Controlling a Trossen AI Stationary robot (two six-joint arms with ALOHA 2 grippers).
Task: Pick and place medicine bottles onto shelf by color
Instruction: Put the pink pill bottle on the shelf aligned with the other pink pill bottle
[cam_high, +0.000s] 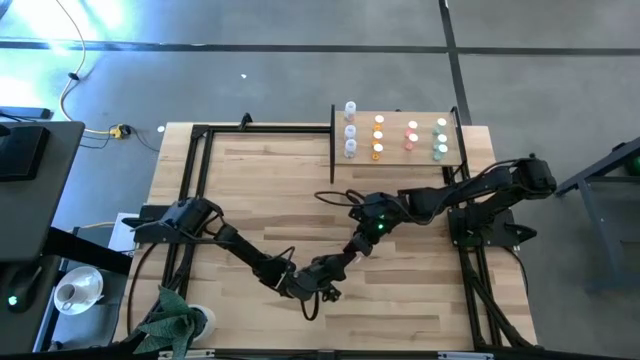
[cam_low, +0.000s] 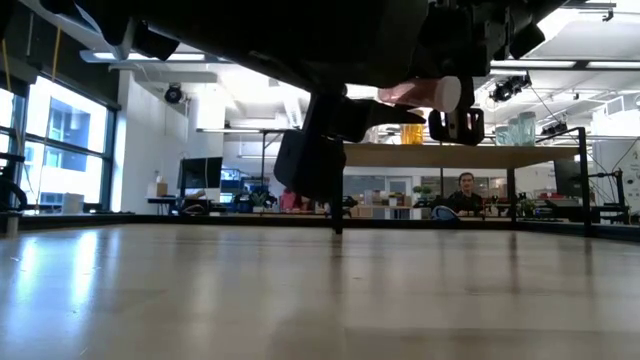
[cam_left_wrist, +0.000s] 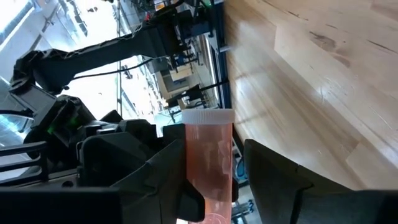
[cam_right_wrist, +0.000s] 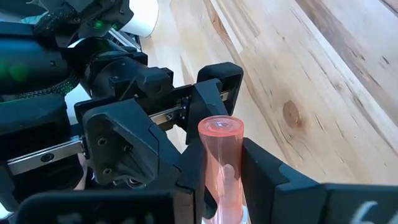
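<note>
A pink medicine bottle (cam_left_wrist: 208, 162) with a white cap hangs above the middle of the table. My right gripper (cam_right_wrist: 221, 162) is shut on it. My left gripper (cam_left_wrist: 211, 143) comes from the other side, open, with its fingers on either side of the bottle's base end (cam_right_wrist: 221, 127). In the low view the bottle (cam_low: 415, 93) lies about level, cap toward the table's right. The shelf (cam_high: 455, 150) stands at the far right. It carries columns of white (cam_high: 350, 130), orange (cam_high: 378, 136), pink (cam_high: 411, 136) and green (cam_high: 440, 140) bottles standing upright. My right gripper pinches the bottle's pink body (cam_right_wrist: 229, 186) between its two fingers, which lie along the bottle. The cap end points back toward the wrist and the base end sticks out past the fingertips. The bottle is lifted clear of the table, about level. My left gripper has one finger (cam_left_wrist: 273, 174) plainly apart from the bottle. The other finger (cam_left_wrist: 163, 174) lies right beside it; whether it touches, I cannot tell.
Black frame rails (cam_high: 190, 200) run along the table's left, right and far sides. A green cloth (cam_high: 172, 318) and a white cup lie at the near left corner. Bare wood (cam_high: 280, 170) stretches between the grippers and the shelf. A person (cam_low: 463, 195) sits in the room beyond.
</note>
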